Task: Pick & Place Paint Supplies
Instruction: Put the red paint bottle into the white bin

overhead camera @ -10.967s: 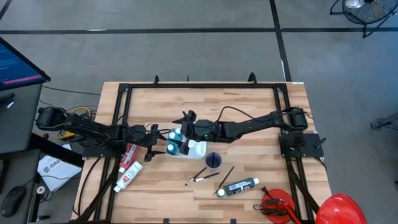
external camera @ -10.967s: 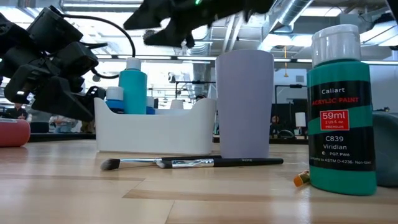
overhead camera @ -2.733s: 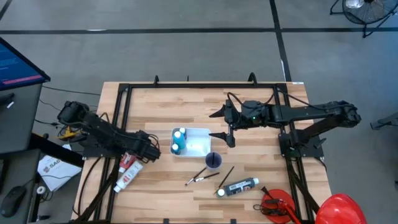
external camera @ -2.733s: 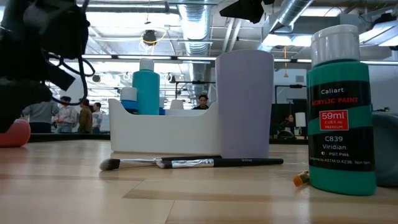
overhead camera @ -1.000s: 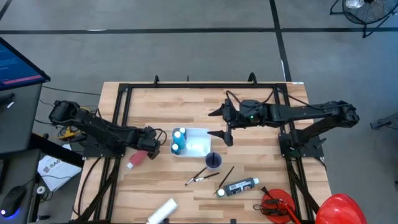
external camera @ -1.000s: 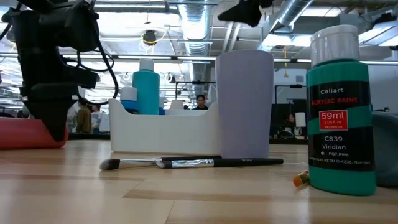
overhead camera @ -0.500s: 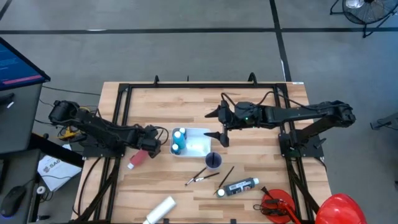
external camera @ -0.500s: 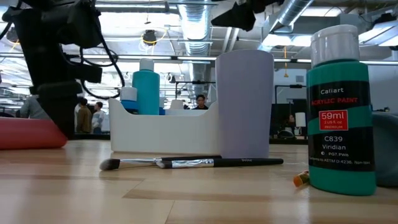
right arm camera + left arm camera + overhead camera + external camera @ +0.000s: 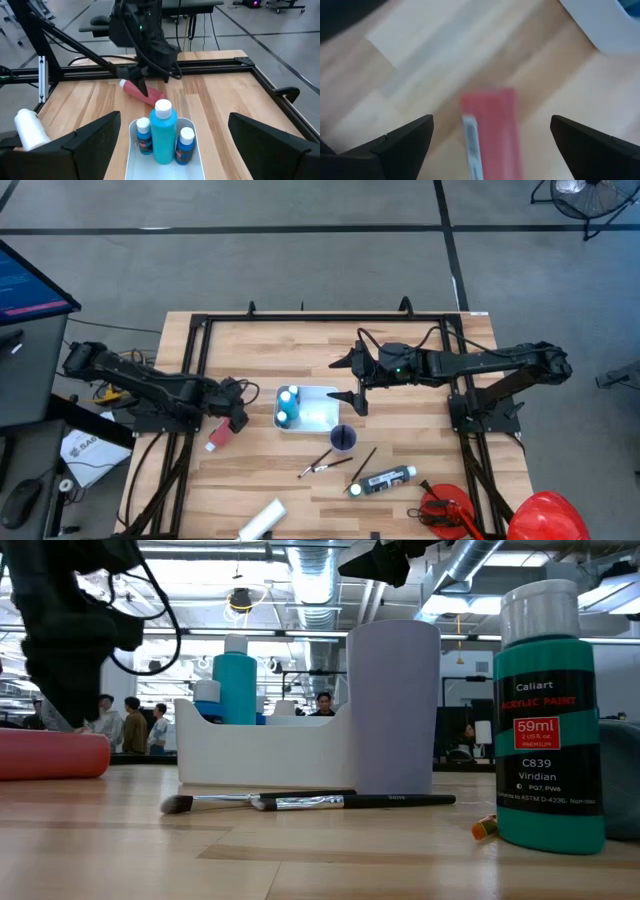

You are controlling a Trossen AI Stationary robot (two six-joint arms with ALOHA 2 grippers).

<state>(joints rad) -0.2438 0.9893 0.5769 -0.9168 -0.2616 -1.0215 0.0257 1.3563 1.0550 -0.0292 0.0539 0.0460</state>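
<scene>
Fingers spread wide on both arms, nothing between them. Left gripper point(image 9: 236, 416) sits low just above the red paint tube point(image 9: 220, 434), which lies flat on the wooden table point(image 9: 420, 340) left of the white bin point(image 9: 318, 416); the left wrist view shows the tube point(image 9: 492, 130) on bare wood between the two dark fingertips point(image 9: 405, 140), not touched. Right gripper point(image 9: 352, 380) hangs in the air over the bin's far right corner, empty.

Surroundings: a lavender cup point(image 9: 343, 438) stands just in front of the bin's right end. A red dome point(image 9: 545, 515) sits at the near right corner, with a red tool point(image 9: 445, 510) beside it. Black frame rails run along the table's far edge and sides.

Count:
- Three blue bottles with white caps upright in the bin's left end, one tall point(image 9: 163, 132), two short point(image 9: 144, 135).
- One red tube, outside the bin.
- One white tube point(image 9: 262, 520) lying at the near edge, well apart from the rest.
- Two bottles with white caps in front of the cup, a green one upright and a dark one lying flat.
- Three thin brushes point(image 9: 325, 466) on the wood by the cup.

Pose: left arm stretched low from the table's left side toward the bin. Right arm reaches in from the right, extended nearly level, wrist camera facing across the bin at the left arm.
</scene>
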